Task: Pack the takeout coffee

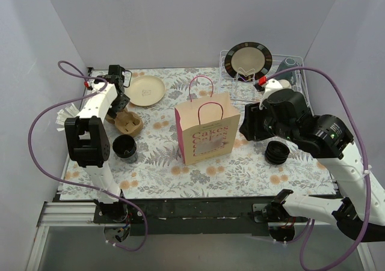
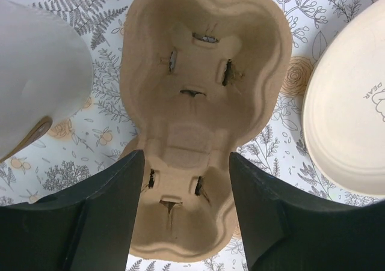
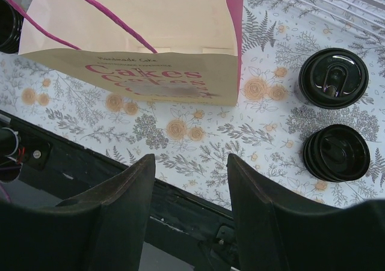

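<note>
The takeout coffee [image 3: 334, 77], a small black cup with a round lid, stands on the floral cloth right of the paper bag [image 3: 135, 48]. My right arm hides it from above. My right gripper [image 3: 192, 160] hangs open and empty over the table's front edge, left of and nearer than the cup. The bag [image 1: 204, 130] stands upright and open at mid table. My left gripper [image 2: 186, 157] is open, its jaws set over the near pocket of a brown cardboard cup carrier [image 2: 201, 91] at the far left [image 1: 126, 124].
A low stack of black lids [image 3: 335, 152] sits just in front of the coffee [image 1: 277, 152]. A lidless black cup [image 1: 125, 148] stands left of the bag. A beige paper plate [image 1: 146, 91] lies behind the carrier. A wire dish rack [image 1: 295, 73] stands at the back right.
</note>
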Tool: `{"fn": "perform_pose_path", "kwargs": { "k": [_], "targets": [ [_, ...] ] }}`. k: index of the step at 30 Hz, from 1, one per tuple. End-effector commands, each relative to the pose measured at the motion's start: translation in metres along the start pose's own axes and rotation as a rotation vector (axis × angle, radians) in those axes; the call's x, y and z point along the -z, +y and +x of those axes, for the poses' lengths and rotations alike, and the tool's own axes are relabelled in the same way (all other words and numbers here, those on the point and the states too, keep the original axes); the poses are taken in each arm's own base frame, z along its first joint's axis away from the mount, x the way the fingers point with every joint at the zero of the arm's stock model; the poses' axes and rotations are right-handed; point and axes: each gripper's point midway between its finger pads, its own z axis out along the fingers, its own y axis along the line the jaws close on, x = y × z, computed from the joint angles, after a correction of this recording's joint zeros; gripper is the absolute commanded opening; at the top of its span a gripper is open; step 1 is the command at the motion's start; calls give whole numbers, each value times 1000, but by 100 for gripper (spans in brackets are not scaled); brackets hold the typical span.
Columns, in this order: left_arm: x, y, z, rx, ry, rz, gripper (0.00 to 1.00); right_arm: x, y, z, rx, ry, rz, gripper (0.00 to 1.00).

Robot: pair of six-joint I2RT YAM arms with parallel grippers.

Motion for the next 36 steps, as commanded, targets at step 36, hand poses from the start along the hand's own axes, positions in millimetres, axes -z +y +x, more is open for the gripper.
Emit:
{"fn": "perform_pose_path", "kwargs": {
  "k": [36],
  "targets": [
    [-26, -3, 1, -127, 3, 10, 49, -11, 8, -13, -49, -34, 0, 58]
  ]
}}
